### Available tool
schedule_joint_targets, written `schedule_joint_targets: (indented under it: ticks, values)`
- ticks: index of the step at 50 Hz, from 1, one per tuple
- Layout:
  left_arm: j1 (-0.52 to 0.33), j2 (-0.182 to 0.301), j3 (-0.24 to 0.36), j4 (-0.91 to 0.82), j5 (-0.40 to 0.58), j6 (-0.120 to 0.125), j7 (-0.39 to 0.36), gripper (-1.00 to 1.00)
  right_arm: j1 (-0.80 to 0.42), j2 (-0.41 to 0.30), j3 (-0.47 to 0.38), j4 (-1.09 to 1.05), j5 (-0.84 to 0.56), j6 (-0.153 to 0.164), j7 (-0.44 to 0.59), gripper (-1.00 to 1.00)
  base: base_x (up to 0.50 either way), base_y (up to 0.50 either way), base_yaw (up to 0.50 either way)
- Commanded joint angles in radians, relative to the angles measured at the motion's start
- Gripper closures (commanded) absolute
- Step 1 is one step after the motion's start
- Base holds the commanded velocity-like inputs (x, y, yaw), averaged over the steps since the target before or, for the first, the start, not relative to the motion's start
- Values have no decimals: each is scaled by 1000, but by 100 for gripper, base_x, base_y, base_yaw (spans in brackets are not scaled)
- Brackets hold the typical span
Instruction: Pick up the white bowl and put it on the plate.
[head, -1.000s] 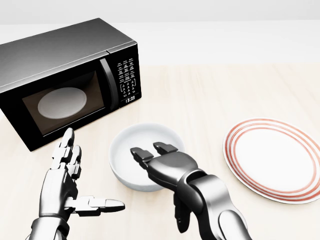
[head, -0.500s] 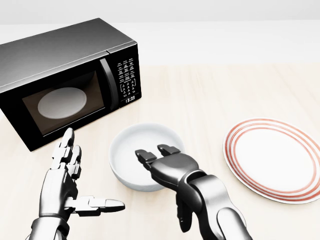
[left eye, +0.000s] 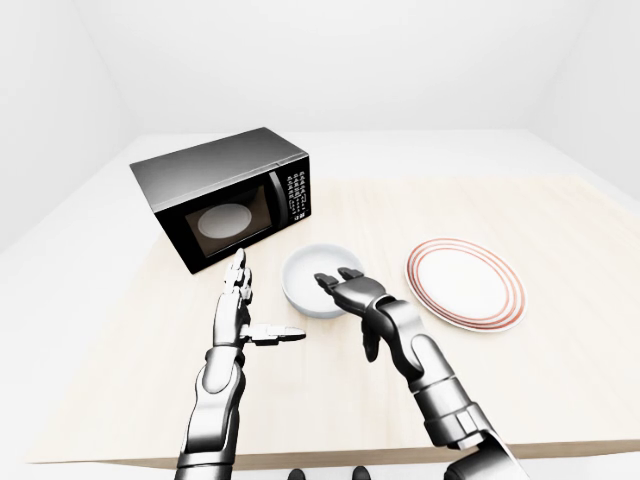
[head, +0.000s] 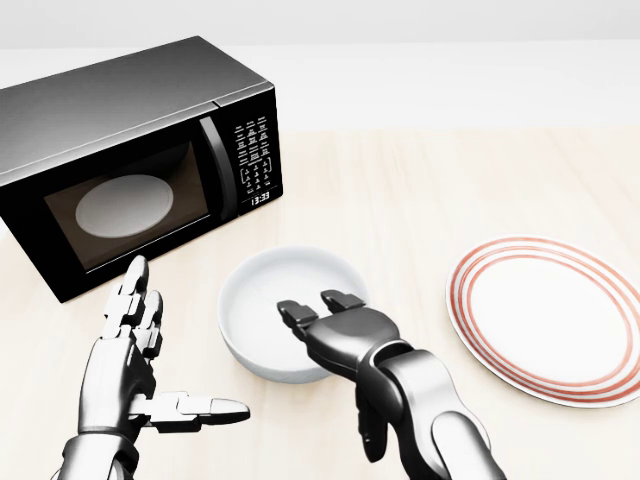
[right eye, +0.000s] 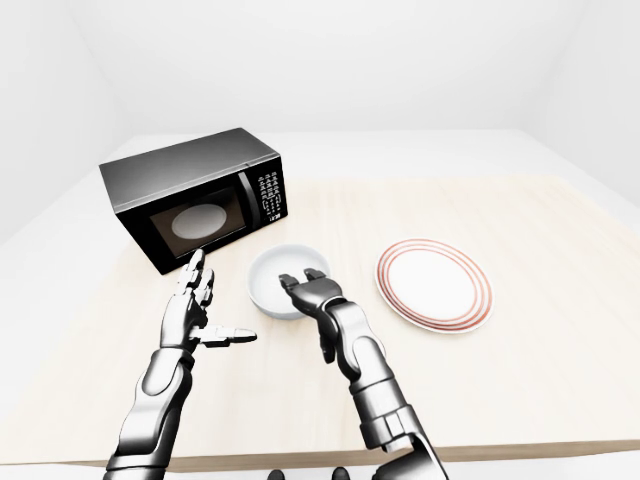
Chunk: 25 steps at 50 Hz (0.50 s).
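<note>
Pale wooden surface (head: 420, 180) in a white room. Microwave (head: 130, 160) at left; left robot hand (head: 135, 365) spread wide, idle. White bowl (head: 285, 305) sits unlifted mid-view, right robot hand (head: 325, 320) hooking two fingers over its near rim, thumb hanging open. Striped plate (head: 550, 315) waits right, clear run between.

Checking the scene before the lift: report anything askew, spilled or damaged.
Nothing stands out. The white bowl sits upright and empty, the plate lies flat beside it, and the microwave door is closed. Both the right hand and the left hand are open.
</note>
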Motion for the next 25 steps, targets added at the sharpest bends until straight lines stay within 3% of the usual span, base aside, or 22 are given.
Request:
schedule_joint_targets:
  ticks: [1, 25]
  values:
    - [0, 0, 0, 0, 0, 0, 0, -100, -10, -3, -3, 23, -9, 0, -11, -100, 0, 0, 0]
    - [0, 0, 0, 0, 0, 0, 0, -100, -52, -4, 0, 135, -45, 0, -83, -100, 0, 0, 0]
